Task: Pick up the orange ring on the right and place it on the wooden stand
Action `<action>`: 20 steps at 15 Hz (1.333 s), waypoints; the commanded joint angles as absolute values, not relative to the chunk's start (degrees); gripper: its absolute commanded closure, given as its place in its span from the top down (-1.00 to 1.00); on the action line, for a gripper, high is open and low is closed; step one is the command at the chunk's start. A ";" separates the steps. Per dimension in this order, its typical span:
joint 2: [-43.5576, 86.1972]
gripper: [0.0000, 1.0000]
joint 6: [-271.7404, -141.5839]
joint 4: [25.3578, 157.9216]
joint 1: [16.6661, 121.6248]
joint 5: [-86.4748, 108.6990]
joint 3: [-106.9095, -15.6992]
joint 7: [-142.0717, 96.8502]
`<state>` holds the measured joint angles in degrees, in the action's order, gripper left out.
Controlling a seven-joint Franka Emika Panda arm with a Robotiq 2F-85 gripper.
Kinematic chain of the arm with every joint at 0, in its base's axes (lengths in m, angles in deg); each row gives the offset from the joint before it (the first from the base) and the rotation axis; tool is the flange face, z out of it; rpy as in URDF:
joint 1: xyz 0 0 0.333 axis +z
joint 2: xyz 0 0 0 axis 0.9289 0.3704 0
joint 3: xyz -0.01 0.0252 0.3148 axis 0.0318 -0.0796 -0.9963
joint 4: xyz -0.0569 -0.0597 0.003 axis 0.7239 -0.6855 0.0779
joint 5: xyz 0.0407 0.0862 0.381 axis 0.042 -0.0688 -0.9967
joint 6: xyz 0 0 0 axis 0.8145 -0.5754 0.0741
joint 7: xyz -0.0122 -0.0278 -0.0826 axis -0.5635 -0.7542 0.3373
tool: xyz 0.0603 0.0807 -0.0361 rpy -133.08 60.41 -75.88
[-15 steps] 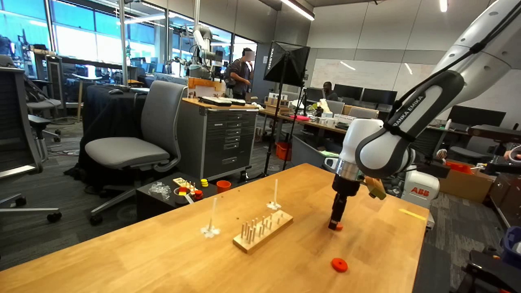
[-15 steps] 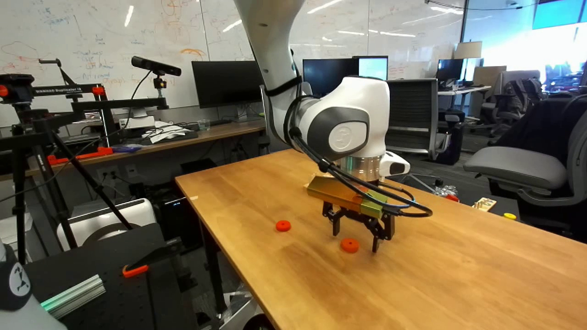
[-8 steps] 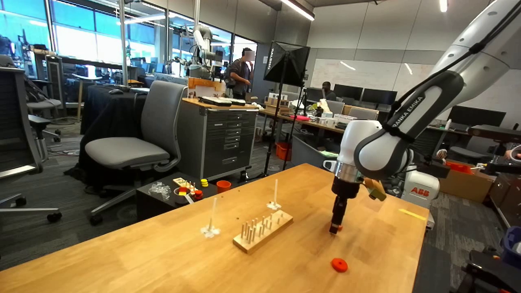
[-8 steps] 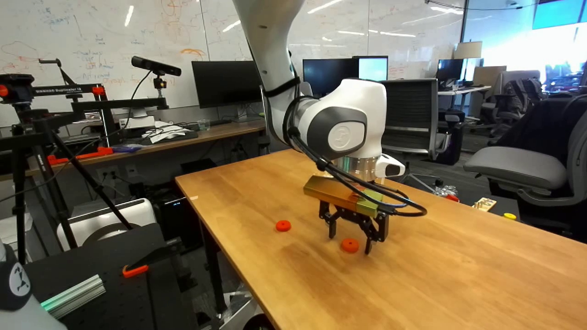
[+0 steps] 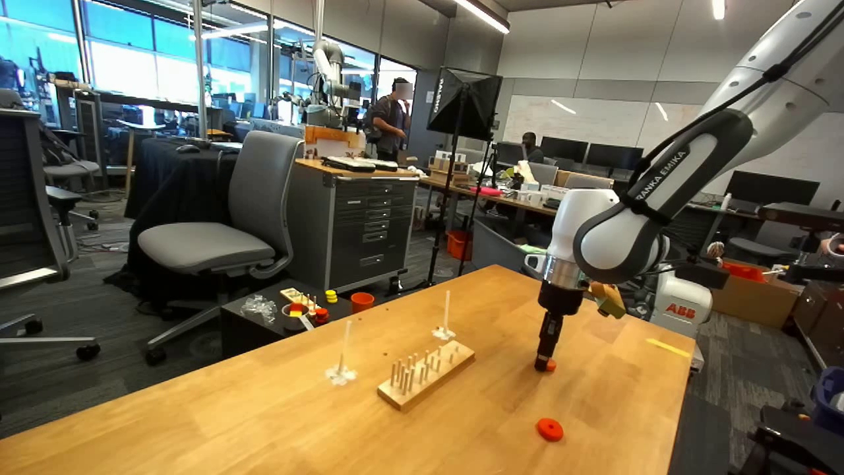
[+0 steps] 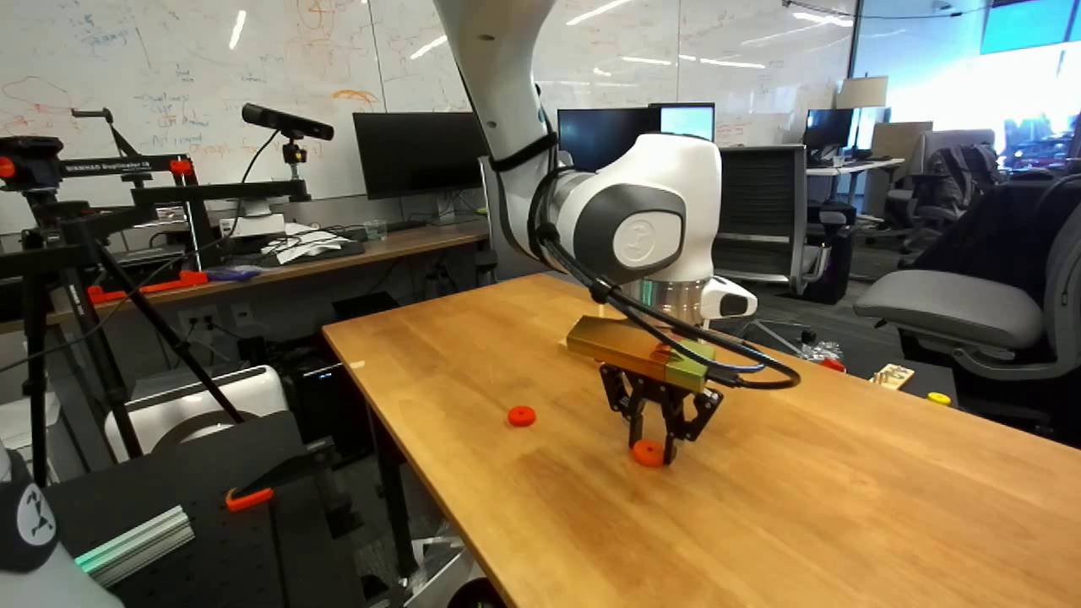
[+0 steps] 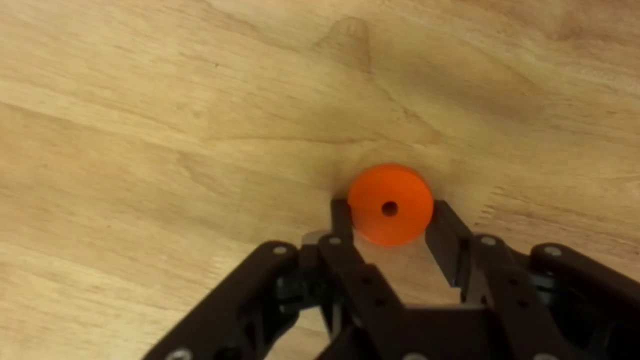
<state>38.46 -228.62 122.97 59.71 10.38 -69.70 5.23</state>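
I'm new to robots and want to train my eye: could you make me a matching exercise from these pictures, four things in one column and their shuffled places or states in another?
Things
1. end effector
2. wooden stand
3. loose orange ring
4. two thin pale rods

Places and states
A. disc-shaped, with nothing gripping it
B. bearing many short upright pegs
C. rising from white patches on the table
D. shut on an orange ring

Right pairs: 1-D, 2-B, 3-A, 4-C
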 commanded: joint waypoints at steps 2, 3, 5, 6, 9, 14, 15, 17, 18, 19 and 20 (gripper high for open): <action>37.93 -0.65 -226.61 122.76 60.54 11.72 -69.11 3.70; 37.84 -0.65 -226.23 122.66 60.46 11.53 -69.53 3.99; 37.54 -0.65 -225.88 122.73 60.20 11.02 -70.76 4.91; 37.46 -0.65 -225.89 122.75 60.17 10.91 -71.29 5.32; 37.08 -0.65 -225.65 122.74 60.02 10.11 -74.17 6.67; 36.85 -0.65 -224.73 120.71 60.90 9.34 -77.61 6.11; 36.76 -0.65 -224.50 120.08 61.07 9.08 -77.98 5.93; 36.10 -0.65 -223.72 119.09 61.23 8.46 -78.48 5.85; 35.80 -0.65 -223.49 118.59 61.22 8.07 -78.75 6.01; 35.66 -0.65 -223.30 118.07 61.39 7.90 -78.82 6.03; 35.74 -0.65 -222.91 117.33 61.56 7.77 -79.02 6.26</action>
